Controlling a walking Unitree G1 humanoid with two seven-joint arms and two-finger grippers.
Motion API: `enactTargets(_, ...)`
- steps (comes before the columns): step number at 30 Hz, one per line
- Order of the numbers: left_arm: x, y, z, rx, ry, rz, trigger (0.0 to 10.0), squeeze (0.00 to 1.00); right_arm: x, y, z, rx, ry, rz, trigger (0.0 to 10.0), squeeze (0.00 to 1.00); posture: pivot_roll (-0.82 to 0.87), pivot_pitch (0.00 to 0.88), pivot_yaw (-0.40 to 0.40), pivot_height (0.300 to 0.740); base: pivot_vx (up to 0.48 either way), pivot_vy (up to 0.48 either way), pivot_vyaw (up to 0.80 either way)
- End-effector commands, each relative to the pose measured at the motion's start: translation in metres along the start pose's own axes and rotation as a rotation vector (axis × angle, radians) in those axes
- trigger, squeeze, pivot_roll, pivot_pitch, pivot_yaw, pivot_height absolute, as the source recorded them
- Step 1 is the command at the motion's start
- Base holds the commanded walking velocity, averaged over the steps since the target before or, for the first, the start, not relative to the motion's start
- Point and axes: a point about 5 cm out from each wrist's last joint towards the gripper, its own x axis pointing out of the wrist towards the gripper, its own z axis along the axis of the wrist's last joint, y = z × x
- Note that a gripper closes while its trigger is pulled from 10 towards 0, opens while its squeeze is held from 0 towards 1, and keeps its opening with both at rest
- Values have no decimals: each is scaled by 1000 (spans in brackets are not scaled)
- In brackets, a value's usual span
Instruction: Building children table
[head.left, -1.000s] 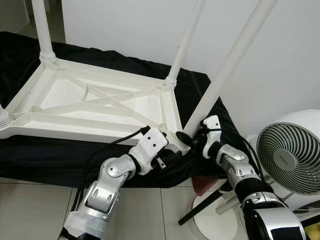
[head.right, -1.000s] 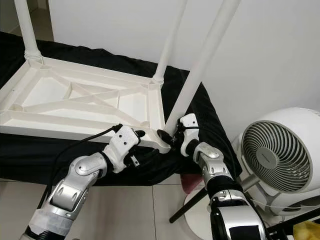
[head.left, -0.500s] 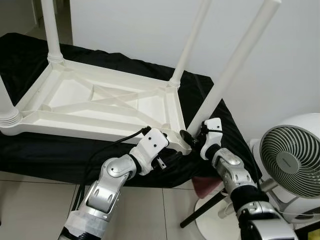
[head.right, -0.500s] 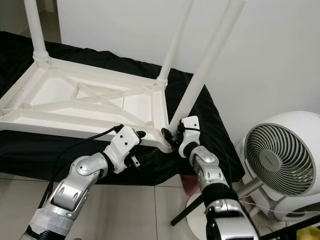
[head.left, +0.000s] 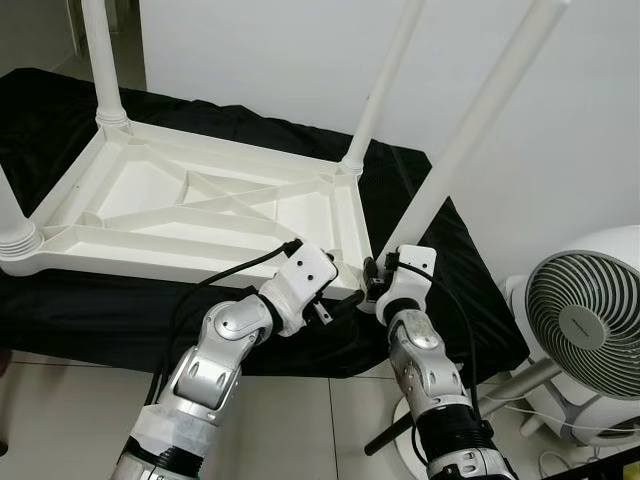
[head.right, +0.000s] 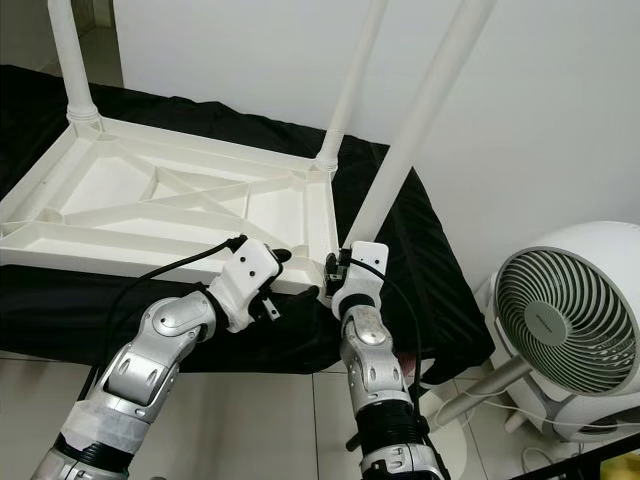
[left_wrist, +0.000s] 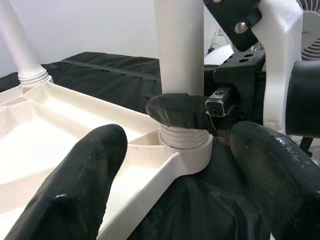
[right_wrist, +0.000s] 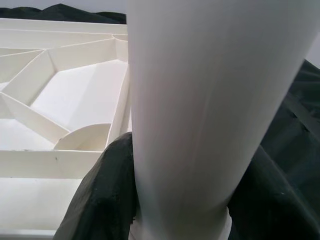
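From the head views, the white children's table (head.left: 200, 210) lies upside down on a black cloth (head.left: 470, 290), its legs pointing up. The right tool (head.left: 373, 285) is clamped around the base of the near-right leg (head.left: 470, 140), where it enters the corner socket (head.left: 352, 280). The left tool (head.left: 335, 300) sits just beside that corner, at the frame's front edge. A white fan (head.left: 585, 320) stands on the tiled floor (head.left: 60, 410) to the right. In the left wrist view, the left tool's fingers (left_wrist: 75, 185) are spread apart, one over the frame and one beyond the socket, grasping nothing. In the right wrist view, black fingers (right_wrist: 105, 195) press both sides of the leg.
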Motion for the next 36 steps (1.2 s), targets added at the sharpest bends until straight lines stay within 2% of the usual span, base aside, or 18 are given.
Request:
enactTargets(1,3,-4,0,-17,-5,13,10000,0,-5,-11,-13,-31,60,-23,10000,0,114,7,-187,740,0,0,0)
enactTargets(2,3,-5,-1,-14,-1,8,10000,0,-6,-12,-10,-31,48,-20,10000,255,117,7,-191,740,0,0,0)
enactTargets(3,2,-5,-1,-13,-1,6,10000,0,-7,-12,-8,-20,39,-16,10000,1000,117,11,-191,740,0,0,0)
enactTargets(8,1,-7,-1,-26,-4,-11,10000,0,-9,-12,0,5,6,34,10000,1000,114,13,-196,740,0,0,0)
enactTargets(12,-1,-11,-1,-45,-12,-45,10000,0,-10,-14,8,-34,0,119,10000,1000,113,18,-194,740,0,0,0)
enactTargets(13,-2,-13,-1,-46,-11,-57,10000,0,-11,-15,10,-52,-2,182,10000,1000,114,20,-192,740,0,0,0)
enactTargets(15,-2,-13,-1,-46,-11,-57,10000,0,-11,-15,10,-52,-2,182,10000,1000,114,20,-192,740,0,0,0)
enactTargets(16,-2,-13,-1,-45,-10,-64,10000,0,-12,-15,11,-62,-3,222,10000,106,114,20,-192,740,0,0,0)
enactTargets(17,-2,-14,-1,-45,-8,-71,10000,0,-11,-19,11,-54,11,285,10000,0,113,19,-186,740,0,0,0)
enactTargets(19,-2,-15,-1,-56,-7,-85,10000,0,-10,-27,18,-126,-27,367,10000,0,111,13,-185,740,0,0,0)
enactTargets(20,-2,-15,-1,-56,-7,-85,10000,0,-10,-27,18,-126,-27,367,10000,0,111,13,-185,740,0,0,0)
enactTargets(22,-2,-16,-1,-67,1,-98,10000,0,-5,-38,25,-180,-57,396,10000,0,112,8,-185,740,0,0,0)
enactTargets(25,1,-14,1,-42,-4,-87,10000,0,1,-47,27,-208,-37,487,10000,0,120,0,-188,740,0,0,0)
enactTargets(27,3,-12,2,-44,-7,-81,10000,0,9,-53,28,-249,-20,495,10000,0,120,0,-189,740,0,0,0)
enactTargets(35,4,-12,3,-28,-11,-82,10000,0,17,-50,17,-281,64,601,10000,0,133,0,-196,740,0,0,0)
enactTargets(36,5,-11,4,-25,-15,-76,10000,0,19,-43,9,-280,100,641,10000,0,139,0,-201,740,0,0,0)
